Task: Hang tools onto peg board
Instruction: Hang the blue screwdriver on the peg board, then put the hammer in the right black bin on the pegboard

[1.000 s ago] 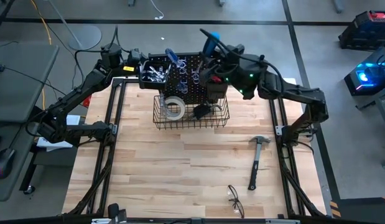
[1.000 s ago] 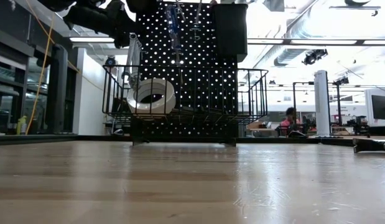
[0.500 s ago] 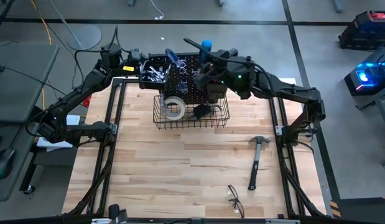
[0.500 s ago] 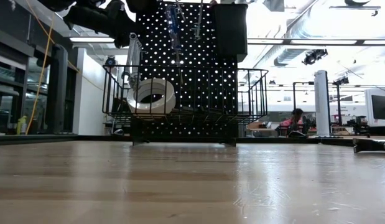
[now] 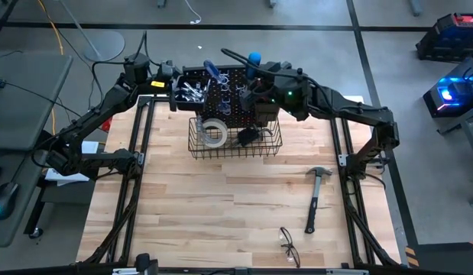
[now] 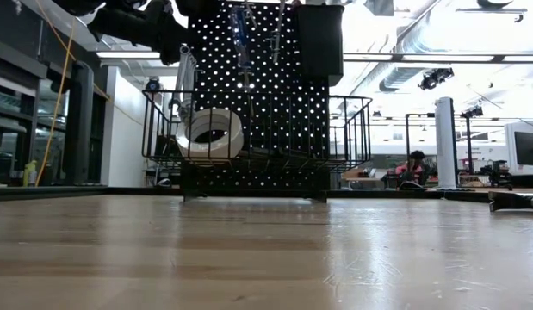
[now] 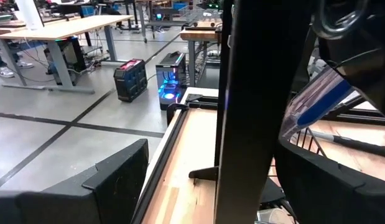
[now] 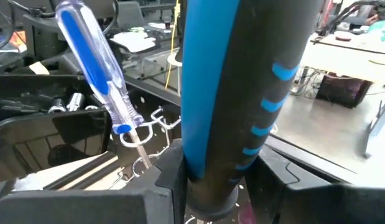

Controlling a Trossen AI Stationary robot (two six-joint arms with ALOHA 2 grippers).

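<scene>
The black peg board point(image 5: 230, 90) stands at the table's far middle, with a wire basket point(image 5: 251, 147) in front of it. In the basket lies a white tape roll point(image 5: 214, 133). The board's left bin point(image 5: 189, 88) holds silver wrenches. A blue-handled screwdriver point(image 8: 97, 71) hangs on the board. My right gripper point(image 5: 259, 74) is above the board's top right, shut on a blue-and-black-handled tool point(image 5: 251, 58). My left gripper point(image 5: 172, 84) is open at the board's left edge point(image 7: 242, 112), one finger on each side of it. My right gripper pinches the tool's thick handle near its black end point(image 8: 211, 183) between its two fingers. The handle rises out of the fingers, blue on one side and black on the other. The tool is held nearly upright at the board, its thin shaft point(image 5: 228, 53) pointing down. My left gripper has the board's edge between its fingers; whether they touch it I cannot tell.
A black-handled claw hammer point(image 5: 315, 192) lies on the table's right half. Safety glasses point(image 5: 288, 243) lie near the front edge. A second black bin point(image 5: 267, 111) hangs on the board's right. The wide near half of the wooden tabletop point(image 5: 198, 206) is bare. A person point(image 6: 412, 166) sits far behind.
My right gripper has sunk a little toward the peg board's top and tipped. The tool it holds has swung from slanting to standing nearly upright, with its shaft down.
</scene>
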